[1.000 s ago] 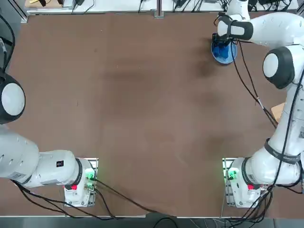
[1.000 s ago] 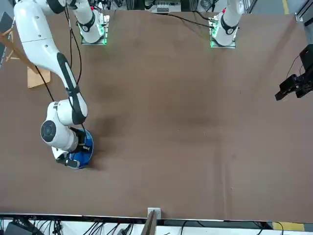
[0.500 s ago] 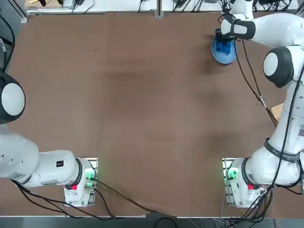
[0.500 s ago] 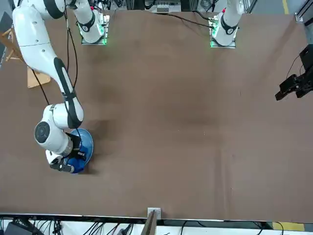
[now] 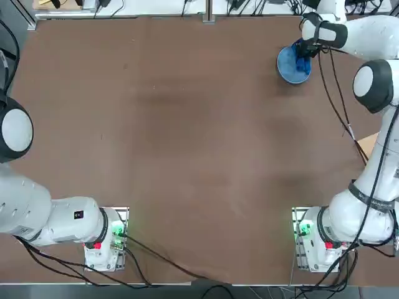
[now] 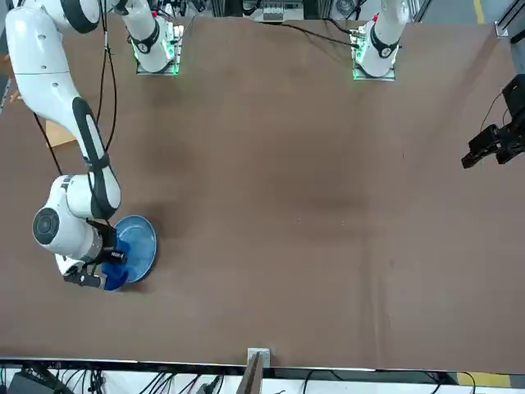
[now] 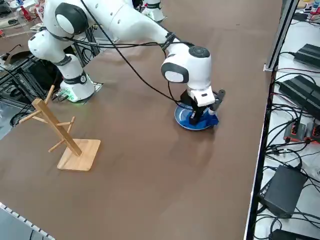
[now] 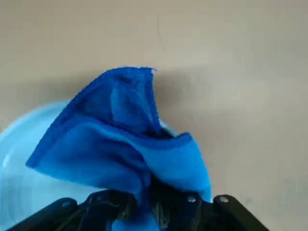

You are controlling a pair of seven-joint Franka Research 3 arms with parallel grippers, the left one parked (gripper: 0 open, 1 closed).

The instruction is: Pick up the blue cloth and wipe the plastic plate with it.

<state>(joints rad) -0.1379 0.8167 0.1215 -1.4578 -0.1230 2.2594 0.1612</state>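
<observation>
One right end effector (image 8: 149, 204) | clamped on blue cloth (image 8: 120, 139) | wrist view only: cloth overhangs plastic plate (image 8: 19, 159) rim

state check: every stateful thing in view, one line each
right gripper: shut on the blue cloth, low over the plate's rim at the far right of the table.
blue cloth: bunched, pinched by the fingers, draped over the plate's edge.
plastic plate: flat on the table, upright, mostly uncovered.
wooden rack: standing upright, empty, apart from the plate.

The big brown table (image 5: 187, 137) holds a light blue plate (image 5: 289, 66) near its far right corner and a wooden rack (image 7: 62, 135) by its right edge.
</observation>
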